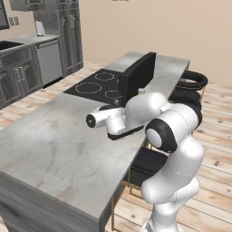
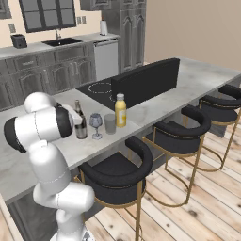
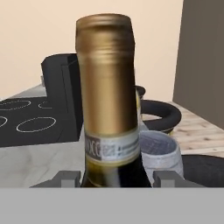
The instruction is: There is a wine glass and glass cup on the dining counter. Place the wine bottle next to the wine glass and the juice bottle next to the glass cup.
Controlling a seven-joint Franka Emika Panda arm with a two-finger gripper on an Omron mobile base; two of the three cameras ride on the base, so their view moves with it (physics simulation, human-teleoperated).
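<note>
The wine bottle [image 2: 81, 124], dark with a gold-foil top [image 3: 105, 74], stands on the dining counter [image 2: 94, 146] close to the left of the wine glass [image 2: 96, 123]. Right of the wine glass come the grey glass cup [image 2: 110, 124] and then the yellow juice bottle [image 2: 121, 110], close together in a row. My gripper [image 3: 119, 178] is open around the wine bottle's neck, with a fingertip [image 3: 70, 178] clear of each side. In the hand view the wine glass shows behind the bottle. In the left base view my own arm hides these things.
A black cooktop [image 1: 97, 84] and the raised black divider [image 2: 146, 80] lie behind the row. Three black stools with gold legs [image 2: 115, 174] stand along the counter's near edge. The sink counter [image 2: 61, 44] runs along the far wall.
</note>
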